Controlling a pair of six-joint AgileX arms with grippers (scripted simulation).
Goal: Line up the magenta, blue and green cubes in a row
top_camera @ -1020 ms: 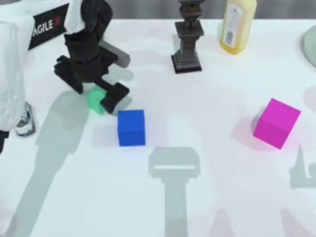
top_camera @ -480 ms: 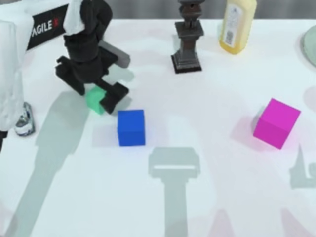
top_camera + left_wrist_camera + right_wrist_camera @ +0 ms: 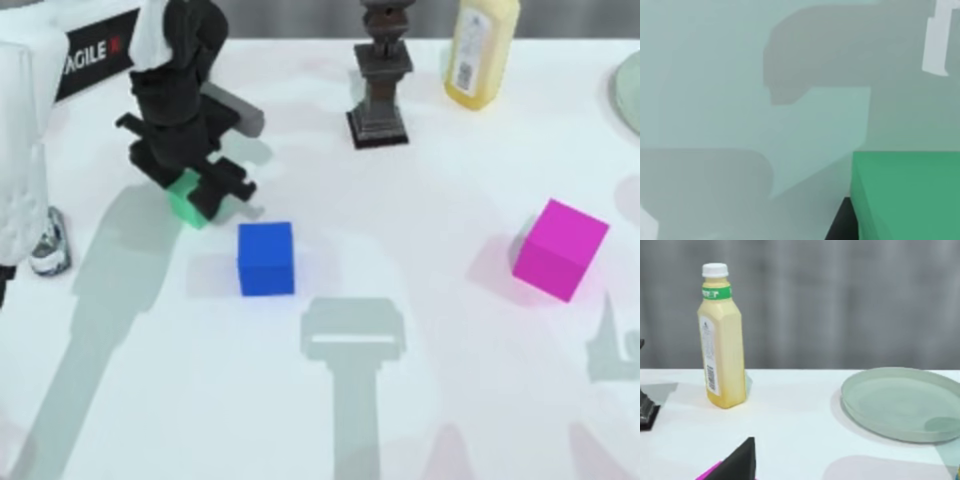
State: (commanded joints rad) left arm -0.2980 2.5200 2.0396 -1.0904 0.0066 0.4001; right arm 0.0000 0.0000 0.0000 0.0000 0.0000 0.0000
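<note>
My left gripper [image 3: 190, 183] has just closed in on the green cube [image 3: 185, 200].

A second ago my fingers stood wide on either side of it; now they pinch its sides, so I judge the cube held and ready to carry. It sits far left on the table, directly under my hand, just beside the blue cube [image 3: 266, 259]; the magenta cube [image 3: 559, 249] lies well apart, right. My right gripper is out of the top view.

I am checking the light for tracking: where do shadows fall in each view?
Top view: long grey shadows run toward the near edge, from the left gripper over the green cube and from the middle of the table. Left wrist view: soft grey patches on the table. Right wrist view: a faint shadow beside the plate.
</note>
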